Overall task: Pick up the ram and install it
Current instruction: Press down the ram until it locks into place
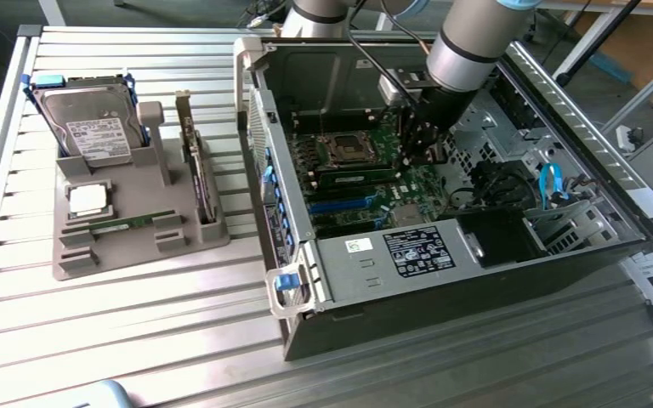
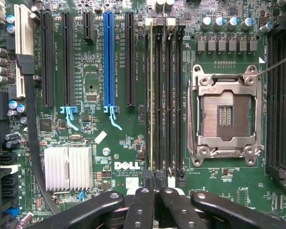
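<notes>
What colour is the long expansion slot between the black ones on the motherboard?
Blue; the expansion slot shows best in the wrist view.

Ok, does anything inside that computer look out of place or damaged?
Nothing looks spilled or broken. The one oddity is the processor socket on the motherboard: it sits empty with bare contacts, while a square silver chip lies on the grey tray.

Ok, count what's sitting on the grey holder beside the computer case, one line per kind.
Hard drive: 1
Processor chip: 1
Ram stick: 1
Expansion card: 1
Total: 4
</notes>
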Motion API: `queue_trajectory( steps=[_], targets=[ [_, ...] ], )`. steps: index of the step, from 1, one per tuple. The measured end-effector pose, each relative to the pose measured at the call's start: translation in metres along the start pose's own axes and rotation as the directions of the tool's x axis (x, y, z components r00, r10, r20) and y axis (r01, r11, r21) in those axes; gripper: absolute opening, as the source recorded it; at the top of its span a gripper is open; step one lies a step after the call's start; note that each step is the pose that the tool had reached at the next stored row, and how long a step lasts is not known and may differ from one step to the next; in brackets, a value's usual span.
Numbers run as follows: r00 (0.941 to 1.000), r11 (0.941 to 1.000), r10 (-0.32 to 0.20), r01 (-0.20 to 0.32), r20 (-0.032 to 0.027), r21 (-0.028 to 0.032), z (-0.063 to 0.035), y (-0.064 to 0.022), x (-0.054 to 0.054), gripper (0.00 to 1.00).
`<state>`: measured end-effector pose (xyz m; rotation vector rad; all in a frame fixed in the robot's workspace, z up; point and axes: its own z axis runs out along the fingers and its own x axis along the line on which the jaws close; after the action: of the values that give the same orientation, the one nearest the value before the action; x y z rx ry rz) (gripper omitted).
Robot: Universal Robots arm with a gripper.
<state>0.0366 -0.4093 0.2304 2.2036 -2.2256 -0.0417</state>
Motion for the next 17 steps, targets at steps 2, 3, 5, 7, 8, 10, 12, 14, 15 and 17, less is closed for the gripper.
queue_trajectory(
  steps=[2, 3, 5, 7, 8, 10, 12, 14, 15, 17],
  targets=[
    [1.0, 1.0, 0.0, 0.0, -0.0003, -0.0001, 0.0016, 0.0, 0.0, 0.11],
    [1.0, 1.0, 0.0, 0.0, -0.0003, -0.0001, 0.0025, 0.0, 0.0, 0.11],
    [1.0, 1.0, 0.0, 0.0, 0.0003, 0.0001, 0.0044, -0.0001, 0.0, 0.11],
    [1.0, 1.0, 0.0, 0.0, 0.0004, 0.0001, 0.0046, -0.0001, 0.0, 0.11],
    [1.0, 1.0, 0.0, 0.0, 0.0004, 0.0001, 0.0046, -0.0001, 0.0, 0.11],
    [1.0, 1.0, 0.0, 0.0, 0.0003, 0.0001, 0.0046, -0.0001, 0.0, 0.11],
    [1.0, 1.0, 0.0, 0.0, -0.0016, -0.0002, 0.0041, 0.0, 0.0, 0.11],
    [1.0, 1.0, 0.0, 0.0, -0.0024, 0.0006, 0.001, -0.0001, 0.0, 0.11],
    [1.0, 1.0, 0.0, 0.0, -0.0025, 0.0006, -0.0018, 0.0, 0.0, 0.11],
    [1.0, 1.0, 0.0, 0.0, -0.0038, 0.0002, -0.0068, 0.0002, 0.0, 0.11]
  ],
)
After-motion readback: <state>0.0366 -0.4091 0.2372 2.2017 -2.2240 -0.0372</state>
